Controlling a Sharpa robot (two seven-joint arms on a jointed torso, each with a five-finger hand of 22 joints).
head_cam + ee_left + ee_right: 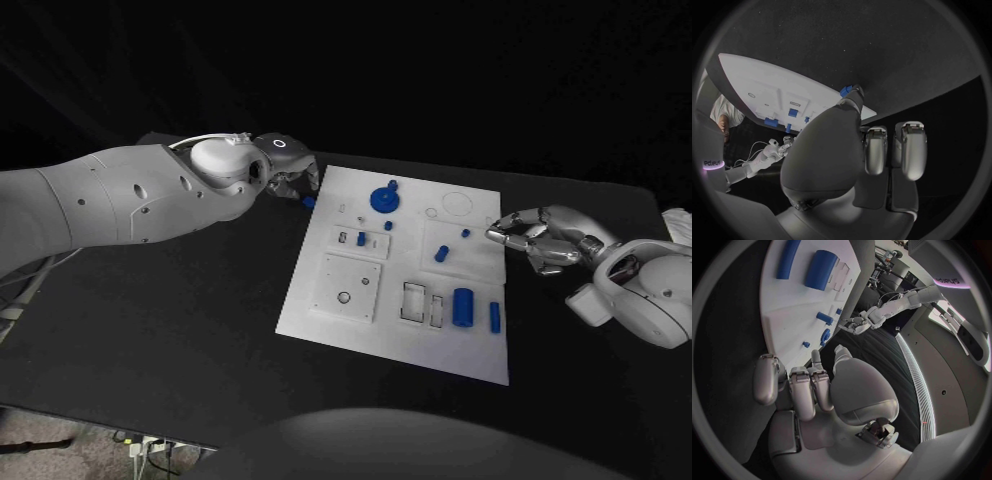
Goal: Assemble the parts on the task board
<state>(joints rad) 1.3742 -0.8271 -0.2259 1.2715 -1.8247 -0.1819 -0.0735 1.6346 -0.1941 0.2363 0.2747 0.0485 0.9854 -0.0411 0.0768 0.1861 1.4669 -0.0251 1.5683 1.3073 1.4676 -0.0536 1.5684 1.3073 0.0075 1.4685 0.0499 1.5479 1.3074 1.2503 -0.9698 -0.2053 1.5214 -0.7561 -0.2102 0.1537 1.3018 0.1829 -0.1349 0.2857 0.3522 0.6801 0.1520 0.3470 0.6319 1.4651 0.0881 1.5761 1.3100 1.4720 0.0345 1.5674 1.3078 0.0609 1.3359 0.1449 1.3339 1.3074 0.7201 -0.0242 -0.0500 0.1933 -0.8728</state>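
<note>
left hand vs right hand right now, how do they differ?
The left hand sits at the task board's far-left edge and pinches a small blue part; the right hand holds nothing. The left hand's part is off the board, over the black table; the right hand is at the board's right edge, fingers curled. Both are silver, on white arms.

I work in a robotics lab: my 2 white arms reach over a black table (173, 330) draped against a dark backdrop, a white task board (339, 310) laid out as a test fixture, cables and a power strip (144, 445) on the floor beside it
</note>
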